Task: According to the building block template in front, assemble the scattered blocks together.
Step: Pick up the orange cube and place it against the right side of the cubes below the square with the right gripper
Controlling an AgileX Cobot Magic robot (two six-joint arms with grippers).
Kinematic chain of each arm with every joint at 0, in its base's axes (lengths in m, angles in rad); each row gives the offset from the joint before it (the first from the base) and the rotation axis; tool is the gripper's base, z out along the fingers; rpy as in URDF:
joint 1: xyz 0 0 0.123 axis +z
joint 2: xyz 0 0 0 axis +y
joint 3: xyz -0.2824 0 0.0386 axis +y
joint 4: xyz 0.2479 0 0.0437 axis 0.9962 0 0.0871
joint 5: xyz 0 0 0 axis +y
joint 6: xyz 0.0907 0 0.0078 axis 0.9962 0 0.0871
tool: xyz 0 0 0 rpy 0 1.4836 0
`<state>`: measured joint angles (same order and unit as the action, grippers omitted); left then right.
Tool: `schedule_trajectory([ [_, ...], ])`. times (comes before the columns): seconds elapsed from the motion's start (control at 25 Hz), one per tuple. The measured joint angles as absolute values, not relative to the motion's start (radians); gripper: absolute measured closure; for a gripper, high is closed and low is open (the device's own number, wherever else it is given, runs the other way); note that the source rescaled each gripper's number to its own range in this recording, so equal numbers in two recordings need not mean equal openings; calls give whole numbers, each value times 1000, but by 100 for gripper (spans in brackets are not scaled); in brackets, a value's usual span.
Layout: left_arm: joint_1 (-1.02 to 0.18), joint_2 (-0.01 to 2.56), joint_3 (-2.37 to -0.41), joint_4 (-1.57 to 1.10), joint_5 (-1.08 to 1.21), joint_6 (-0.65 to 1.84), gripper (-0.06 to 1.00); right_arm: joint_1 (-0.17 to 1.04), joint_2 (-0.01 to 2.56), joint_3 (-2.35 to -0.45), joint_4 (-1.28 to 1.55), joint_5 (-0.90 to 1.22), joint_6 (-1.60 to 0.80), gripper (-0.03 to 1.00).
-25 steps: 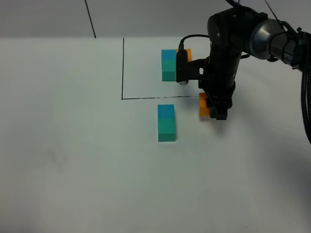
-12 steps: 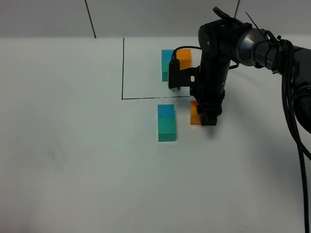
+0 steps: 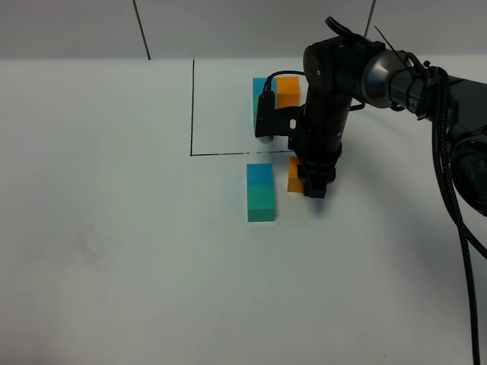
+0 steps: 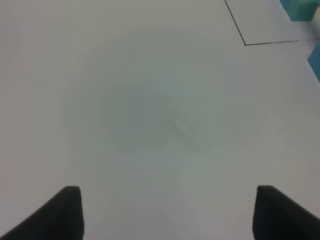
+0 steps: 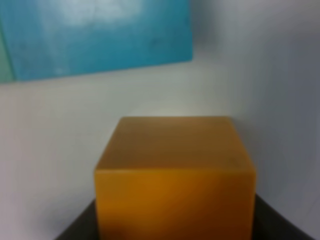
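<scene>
The template, a cluster of blue, teal and orange cubes, sits behind the black drawn line. In front of the line a loose sky-blue cube stands joined to a teal-green cube. My right gripper is shut on the loose orange cube, a short gap right of the blue cube. In the right wrist view the orange cube fills the frame with the blue cube beyond. My left gripper is open over bare table, out of the exterior view.
White table all around. The right arm reaches over part of the template. Black cables hang at the right edge. The template's corner shows in the left wrist view.
My right gripper has carried the orange cube leftward, from well right of the blue cube to close beside it. The left gripper's earlier state is not shown.
</scene>
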<state>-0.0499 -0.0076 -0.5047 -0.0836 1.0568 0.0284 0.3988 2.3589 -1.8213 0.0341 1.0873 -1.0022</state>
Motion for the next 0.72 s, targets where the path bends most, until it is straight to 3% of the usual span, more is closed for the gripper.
schedule_trajectory([
  [0.72, -50, -8, -505, -84, 1057, 28, 45, 423, 2362, -1823, -12, 1098, -989, 94],
])
